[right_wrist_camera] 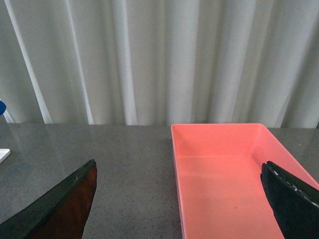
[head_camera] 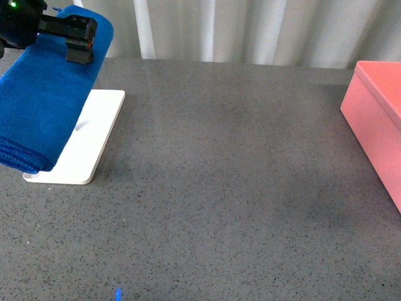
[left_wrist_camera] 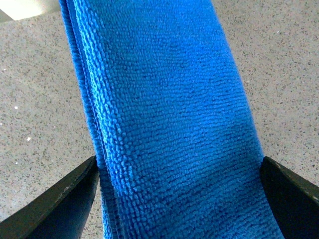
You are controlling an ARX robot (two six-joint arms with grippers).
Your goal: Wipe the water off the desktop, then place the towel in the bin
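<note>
Here: left pincer (left_wrist_camera: 178,160) wide open, straddling hanging blue towel (left_wrist_camera: 169,114); right pincer (right_wrist_camera: 178,168) wide open, empty, facing pink bin (right_wrist_camera: 219,140) on speckled grey bench (head_camera: 219,188).

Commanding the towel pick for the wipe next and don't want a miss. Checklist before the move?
1. The towel sits inside the left gripper: ok, it fills the gap.
2. Left gripper closed on the towel: not ok, it is wide open.
3. Right gripper free: ok, open and holding nothing.
4. Bin ready: ok, open top, and nothing lies in the part that shows.
5. Water spot located on the table: cannot tell, no clear puddle shows in any view.
</note>
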